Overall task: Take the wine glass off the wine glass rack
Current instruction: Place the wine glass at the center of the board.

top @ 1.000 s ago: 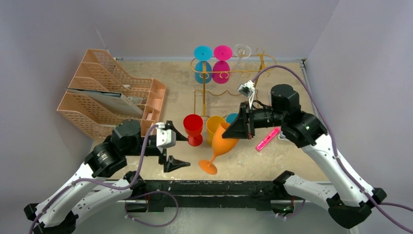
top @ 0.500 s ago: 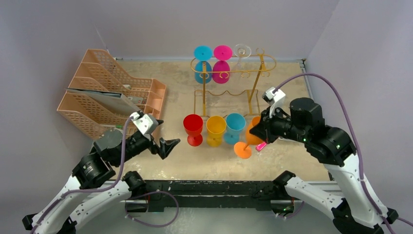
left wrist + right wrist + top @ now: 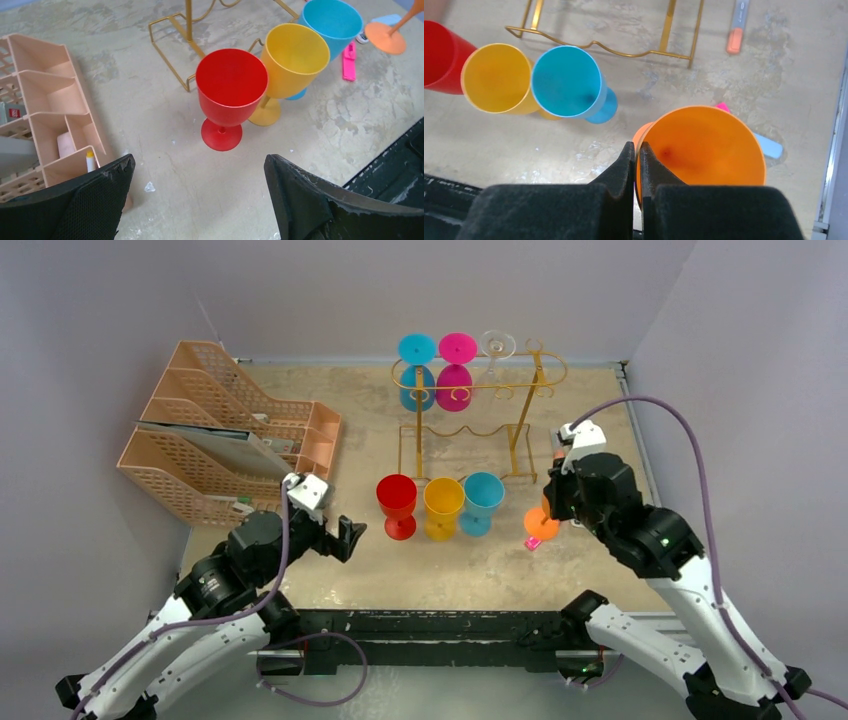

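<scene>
While right tool [image 3: 638, 150] pinches orange glass [image 3: 706, 145], left tool [image 3: 199, 164] gapes.

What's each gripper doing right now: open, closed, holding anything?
Left gripper: open, holding nothing.
Right gripper: closed, pinching the rim of the orange plastic wine glass.
</scene>
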`<state>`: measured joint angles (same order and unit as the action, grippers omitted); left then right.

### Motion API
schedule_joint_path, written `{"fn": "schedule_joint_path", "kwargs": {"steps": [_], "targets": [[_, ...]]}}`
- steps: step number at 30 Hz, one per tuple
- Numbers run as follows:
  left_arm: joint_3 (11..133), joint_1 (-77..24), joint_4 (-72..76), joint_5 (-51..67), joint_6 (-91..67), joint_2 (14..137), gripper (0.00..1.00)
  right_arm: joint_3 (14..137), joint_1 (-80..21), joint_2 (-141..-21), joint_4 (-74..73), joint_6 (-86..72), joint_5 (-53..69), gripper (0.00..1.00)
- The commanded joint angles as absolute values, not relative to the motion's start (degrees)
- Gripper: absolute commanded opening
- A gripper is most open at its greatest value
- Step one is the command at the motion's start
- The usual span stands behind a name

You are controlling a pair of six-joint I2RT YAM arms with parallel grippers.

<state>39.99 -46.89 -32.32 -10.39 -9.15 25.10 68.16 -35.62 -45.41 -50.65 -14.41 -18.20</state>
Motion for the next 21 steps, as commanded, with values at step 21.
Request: {"fn": "schedule_joint_path", "kwargs": {"steps": [21], "targets": [[41.18, -46.72, -31.61, -24.60, -8.93, 27.23, 0.96, 41.87, -35.77, -51.63, -7.98, -7.60, -22.65, 0.00]]}}
